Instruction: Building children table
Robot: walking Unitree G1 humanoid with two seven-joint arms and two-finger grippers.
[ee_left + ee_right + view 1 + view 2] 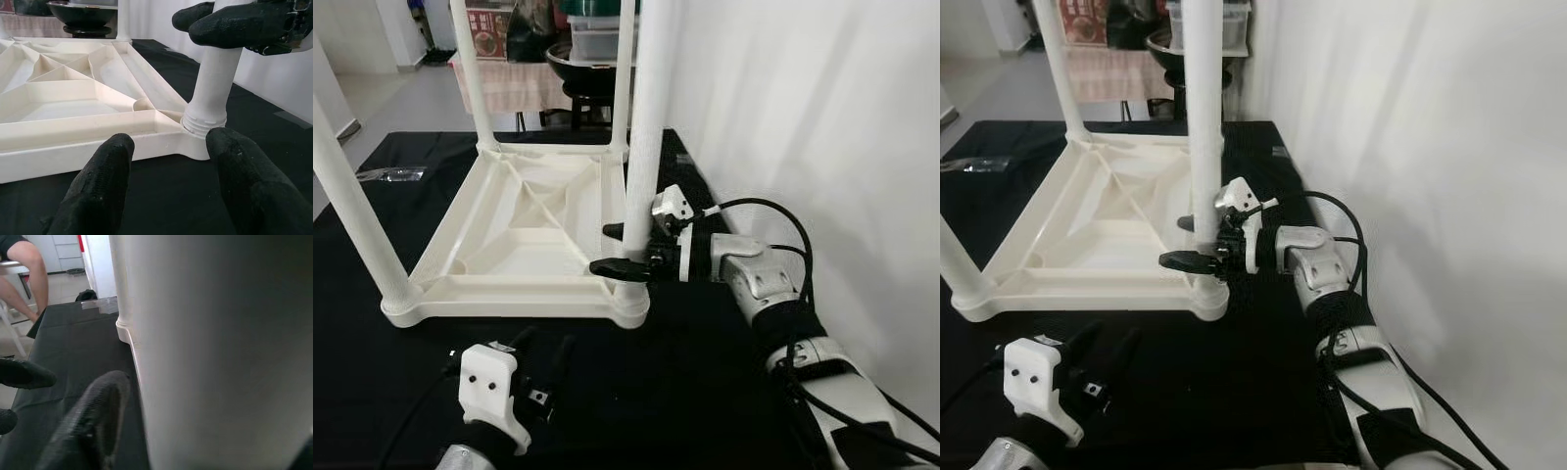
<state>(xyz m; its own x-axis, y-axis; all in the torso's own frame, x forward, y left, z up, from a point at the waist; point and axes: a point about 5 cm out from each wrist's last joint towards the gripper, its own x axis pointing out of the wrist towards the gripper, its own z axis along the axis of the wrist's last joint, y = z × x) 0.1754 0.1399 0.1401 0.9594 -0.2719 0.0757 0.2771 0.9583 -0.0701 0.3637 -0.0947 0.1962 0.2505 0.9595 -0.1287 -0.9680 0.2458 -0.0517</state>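
Lying upside down on the black-covered work surface (pixel 372 392), the white children table top (pixel 524 230) had its ribbed underside facing up, with its near edge toward the robot and its right edge close to the surface's right edge by the white wall (pixel 822 117). White legs stood upright from its corners: the near-right leg (pixel 646 127), the near-left leg (pixel 357 211), and two more at the far corners (pixel 475 78). The right gripper (pixel 619 249) reached in from the right edge and was pinching the near-right leg just above its threaded socket, one black finger on either side of the tube. The left gripper (pixel 543 367) sat low over the surface's near edge, short of the table top, its two fingers (pixel 100 188) spread apart and holding nothing, aimed at the near-right corner. A dark bowl (pixel 587 64) stood beyond the far edge. A person's bare legs (pixel 27 269) showed in the right wrist view.
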